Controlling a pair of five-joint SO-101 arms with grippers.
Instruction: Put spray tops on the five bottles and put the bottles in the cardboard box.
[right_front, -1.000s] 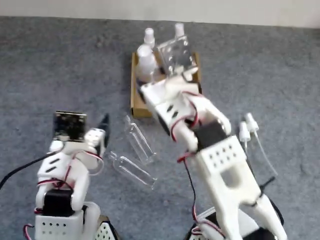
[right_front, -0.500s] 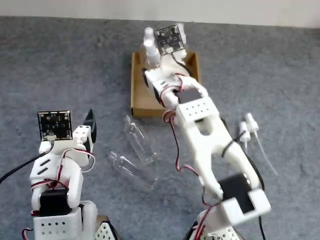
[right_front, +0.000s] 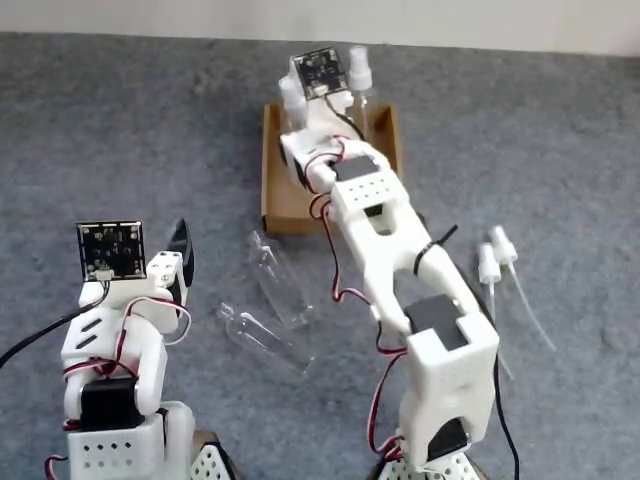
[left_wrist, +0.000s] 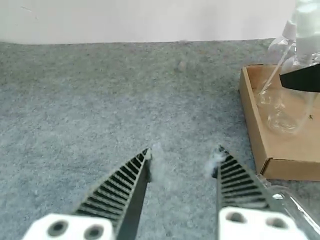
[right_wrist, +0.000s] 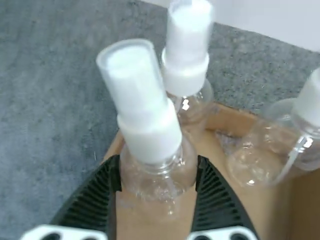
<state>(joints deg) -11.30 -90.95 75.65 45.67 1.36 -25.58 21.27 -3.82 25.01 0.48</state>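
Note:
My right gripper (right_wrist: 159, 167) is shut on a clear bottle (right_wrist: 150, 150) with a white spray top, held upright over the cardboard box (right_wrist: 220, 125). Two more topped bottles (right_wrist: 187, 65) (right_wrist: 280, 145) stand in the box beside it. From above, the right arm (right_front: 380, 220) stretches over the box (right_front: 275, 190), with the held bottle (right_front: 292, 95) at its far end. Two bare clear bottles (right_front: 280, 280) (right_front: 262, 338) lie on the carpet. Two loose spray tops (right_front: 490, 262) (right_front: 503, 243) lie to the right. My left gripper (left_wrist: 182, 155) is open over bare carpet, also seen at the lower left (right_front: 183, 250).
Grey carpet covers the table. The left wrist view shows the box's near wall (left_wrist: 257, 130), bottles inside it (left_wrist: 285, 100) and one lying bottle (left_wrist: 295, 210) close to the left gripper. A white wall runs along the far edge.
The right arm has stretched forward and lowered over the box, carrying the topped bottle toward its far side. The left arm drew back slightly a second ago, then stayed still.

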